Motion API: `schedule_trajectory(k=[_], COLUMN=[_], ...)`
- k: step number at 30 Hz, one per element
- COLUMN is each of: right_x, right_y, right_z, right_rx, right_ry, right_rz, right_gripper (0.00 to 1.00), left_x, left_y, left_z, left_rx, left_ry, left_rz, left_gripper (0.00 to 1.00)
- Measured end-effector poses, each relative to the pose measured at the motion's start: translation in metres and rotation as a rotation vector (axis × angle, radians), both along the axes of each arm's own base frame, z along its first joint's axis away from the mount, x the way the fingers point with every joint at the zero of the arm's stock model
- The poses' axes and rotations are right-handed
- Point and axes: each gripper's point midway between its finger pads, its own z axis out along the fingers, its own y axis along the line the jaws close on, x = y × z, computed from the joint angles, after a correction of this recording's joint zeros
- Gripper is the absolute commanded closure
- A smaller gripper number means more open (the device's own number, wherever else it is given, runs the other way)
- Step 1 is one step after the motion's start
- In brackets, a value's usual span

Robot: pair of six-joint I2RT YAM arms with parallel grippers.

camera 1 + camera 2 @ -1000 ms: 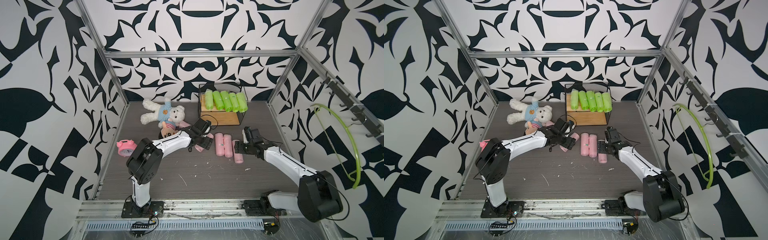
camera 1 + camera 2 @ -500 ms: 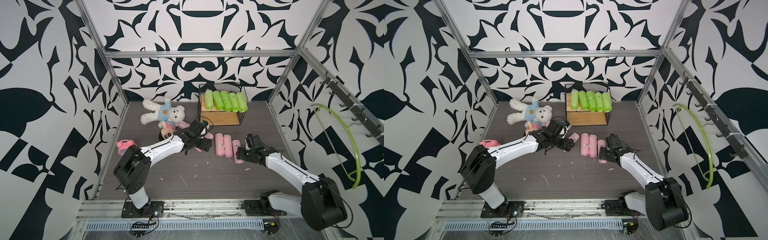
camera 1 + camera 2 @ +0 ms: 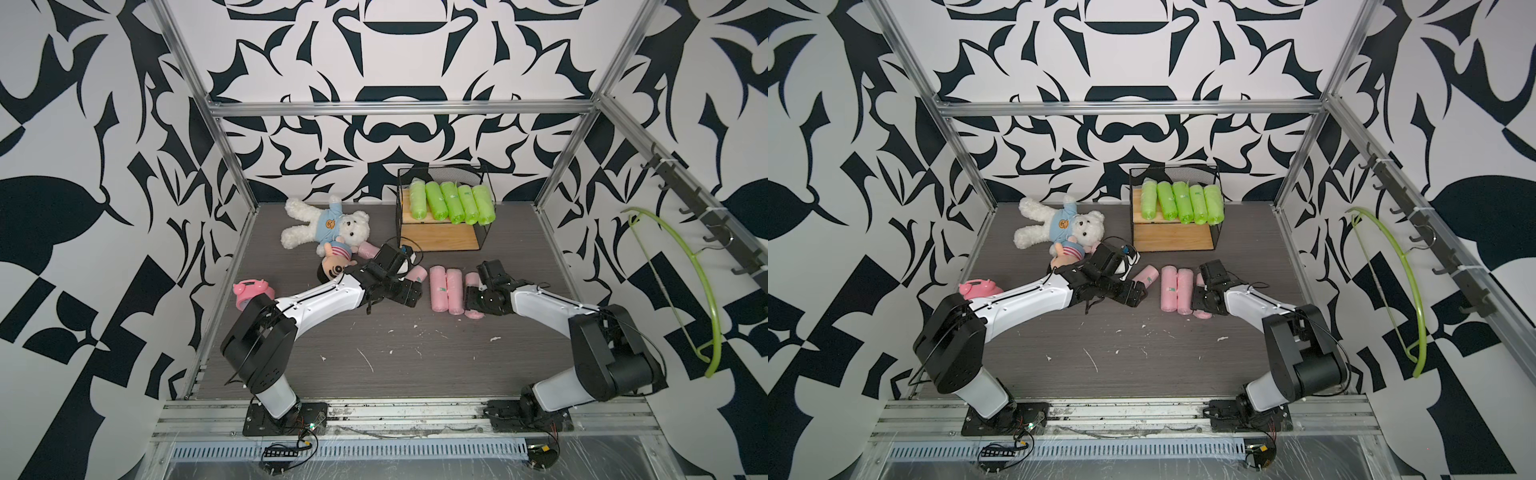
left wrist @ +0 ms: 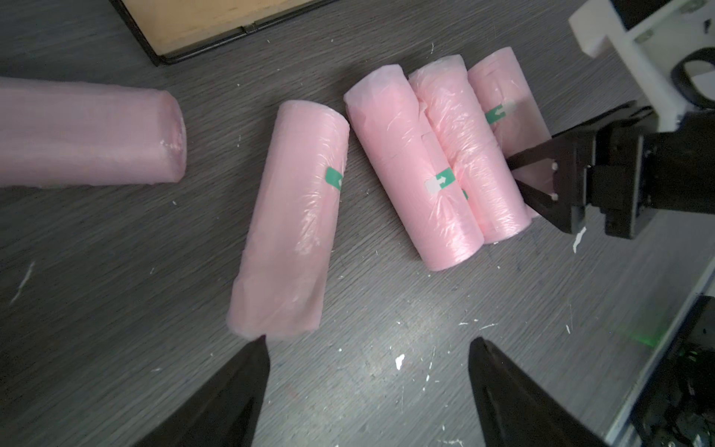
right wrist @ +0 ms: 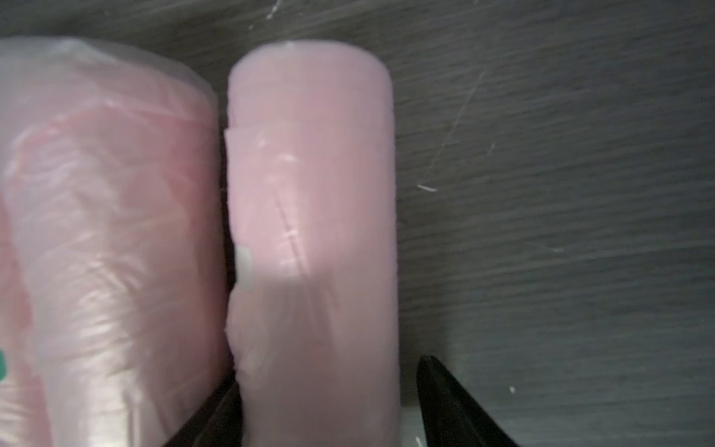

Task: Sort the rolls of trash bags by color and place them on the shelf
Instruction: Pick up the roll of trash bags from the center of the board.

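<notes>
Both top views are brightly and evenly lit, seemingly from overhead; only soft shadows are cast on the floor (image 3: 374,353). The right wrist view is dimmer and blurred, a pink roll (image 5: 313,232) rendered soft. The left wrist view is sharper, with sheen seen on wrapped rolls (image 4: 418,162).

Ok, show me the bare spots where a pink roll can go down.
Bare: the shelf's lower board, and the tabletop in front, between the arm bases. Crowded: the top board, filled by five green rolls, and the stretch around the pink rolls.
</notes>
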Motion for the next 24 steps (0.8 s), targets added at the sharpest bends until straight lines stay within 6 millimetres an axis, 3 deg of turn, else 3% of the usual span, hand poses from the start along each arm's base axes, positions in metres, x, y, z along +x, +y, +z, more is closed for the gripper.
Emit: schedule_trajectory(k=[7,16,20,24], right_x=[0.016,-0.022,-0.030,-0.033], right_y=[0.021,0.101,0.098,0.091], right_z=[-0.001,0.007,0.008,0.008], right_rx=[0.013,0.086,0.073,0.060], right_ry=[-0.006,0.011,0.032,0.037], right_rz=[0.082,0.378,0.382,0.359], right_gripper=[0.39,0.39,0.35,0.41], left_x=[-0.011,-0.024,-0.026,-0.029], left_y=[0.014,0.046,0.053,0.055], left_z=[-0.001,0.011,0.019,0.023], left_rx=[-0.003,-0.021,-0.042,-0.078], left_ry=[-0.001,-0.050,-0.063,-0.058], left_rz=[0.024,0.113,0.145,0.168], left_gripper=[0.11,0.10,0.10,0.11])
